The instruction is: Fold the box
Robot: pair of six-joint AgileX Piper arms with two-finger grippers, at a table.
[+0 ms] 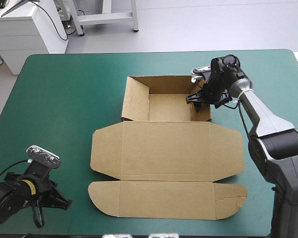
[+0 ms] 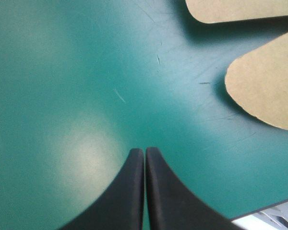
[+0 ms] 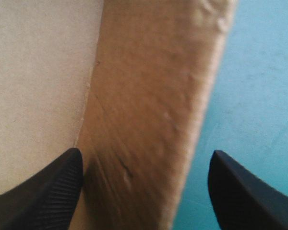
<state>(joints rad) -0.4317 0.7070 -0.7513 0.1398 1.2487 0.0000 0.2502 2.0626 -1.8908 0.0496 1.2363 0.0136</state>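
Observation:
The brown box (image 1: 166, 148) lies mid-table as an open tray with raised walls at the far side and its lid flat toward the near edge. My right gripper (image 1: 198, 99) is open at the tray's right wall (image 3: 149, 120), one finger inside the tray and one outside, the wall between them. My left gripper (image 2: 145, 158) is shut and empty, low over the teal-green cover near the table's front left corner, seen in the high view as the left gripper (image 1: 39, 210). Two rounded lid flaps (image 2: 266, 81) lie ahead of it.
Bare teal-green cover (image 1: 59, 99) stretches left of the box. The table's near edge (image 2: 264, 208) is close beside my left gripper. A white cabinet (image 1: 25, 29) stands beyond the far left corner.

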